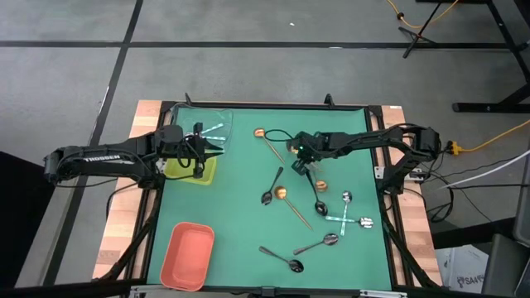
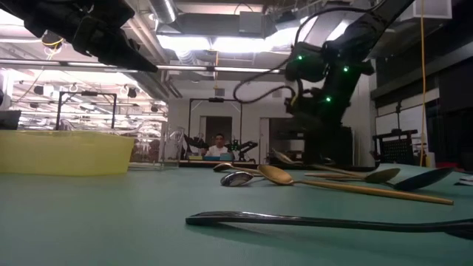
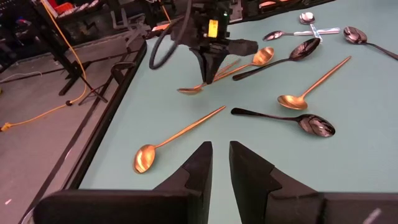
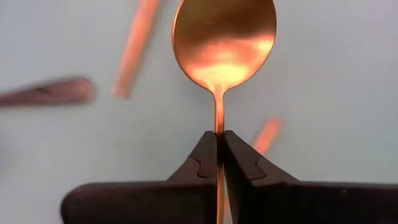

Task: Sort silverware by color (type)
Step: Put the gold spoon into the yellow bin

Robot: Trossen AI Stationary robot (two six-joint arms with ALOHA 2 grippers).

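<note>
Over mat [image 1: 240,207], right fingers [image 4: 219,146] pinch 1 gold spoon [image 4: 224,43]; left fingers [image 3: 221,163] slightly parted, empty.

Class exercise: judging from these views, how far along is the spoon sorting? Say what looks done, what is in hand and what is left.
Done: some silver spoons already lie in the clear tray. In hand: the right claw is shut on a gold spoon by its thin neck, above the mat. The left claw hovers empty over the yellow-green tray. Left: most spoons, gold, black and silver, lie scattered on the green mat; the salmon tray holds nothing.
</note>
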